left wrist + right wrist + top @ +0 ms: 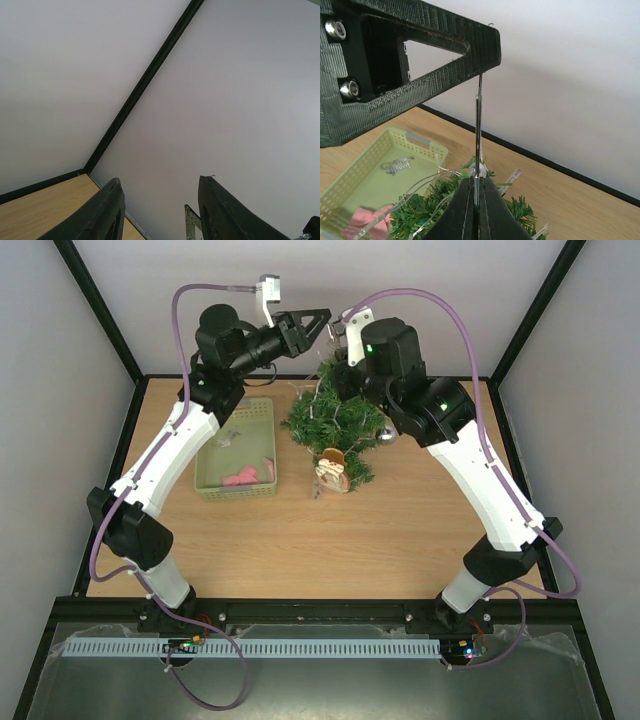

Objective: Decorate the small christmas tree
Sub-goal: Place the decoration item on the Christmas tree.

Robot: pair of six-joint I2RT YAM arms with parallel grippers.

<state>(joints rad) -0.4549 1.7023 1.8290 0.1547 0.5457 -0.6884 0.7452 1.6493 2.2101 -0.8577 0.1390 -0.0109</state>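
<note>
The small christmas tree (335,420) stands at the back of the table, draped with a clear light string (420,187); its top (415,212) shows just under my right gripper. My right gripper (477,179) hovers over the treetop, shut on a thin silver glitter ornament (478,125) seen edge-on and pointing upward. The ornament's upper end touches a finger (420,65) of my left gripper. My left gripper (320,328) is raised above the tree beside the right gripper (336,340). In the left wrist view the left gripper (160,180) is open, and the ornament (191,220) stands close to its right finger.
A pale green basket (240,492) sits left of the tree, holding pink pieces (245,477) and a silver lettering ornament (397,165). A Santa-like figure (332,470) hangs at the tree's front and a silver ball (388,436) at its right. Walls enclose the table on three sides.
</note>
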